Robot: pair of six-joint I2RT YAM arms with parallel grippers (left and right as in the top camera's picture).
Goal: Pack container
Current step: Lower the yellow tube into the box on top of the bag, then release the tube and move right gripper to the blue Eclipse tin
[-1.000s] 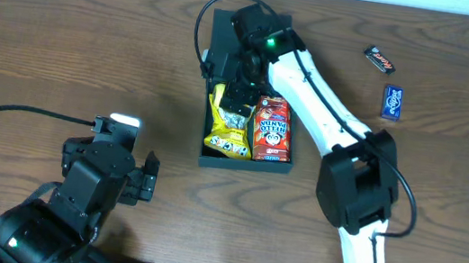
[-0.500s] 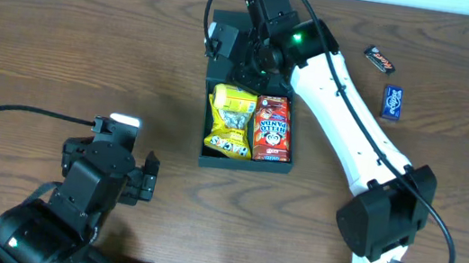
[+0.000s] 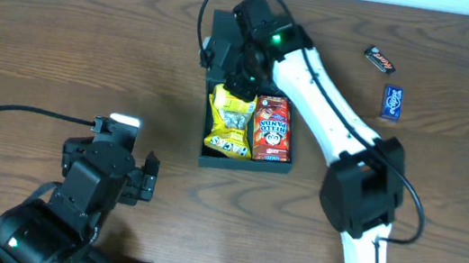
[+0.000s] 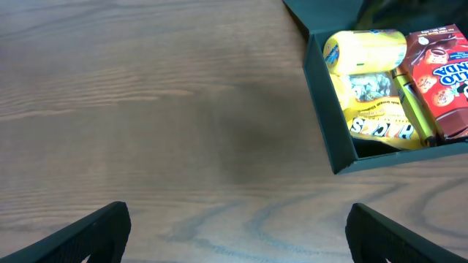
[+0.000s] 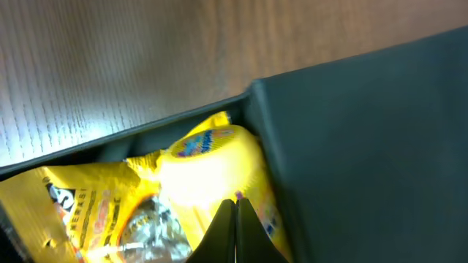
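The black container point(image 3: 245, 163) lies at the table's middle back, its flap lid point(image 3: 222, 37) open behind it. Inside lie a yellow snack packet point(image 3: 229, 124) on the left and a red packet point(image 3: 272, 129) on the right. My right gripper point(image 3: 242, 76) hovers over the container's back end. In the right wrist view it point(image 5: 235, 206) is shut and empty, its tips just above the yellow packet point(image 5: 208, 164), beside the lid point(image 5: 365, 146). My left gripper point(image 4: 238, 235) stands open over bare wood, short of the container point(image 4: 322, 109).
Two small candy bars lie at the back right: a dark one point(image 3: 378, 59) and a blue one point(image 3: 392, 101). The left arm's black cable point(image 3: 0, 119) loops over the table at the left.
The right gripper went from open to shut. It left the yellow packet in the container, rose toward the back, then came down again over the back end. The left arm stayed still.
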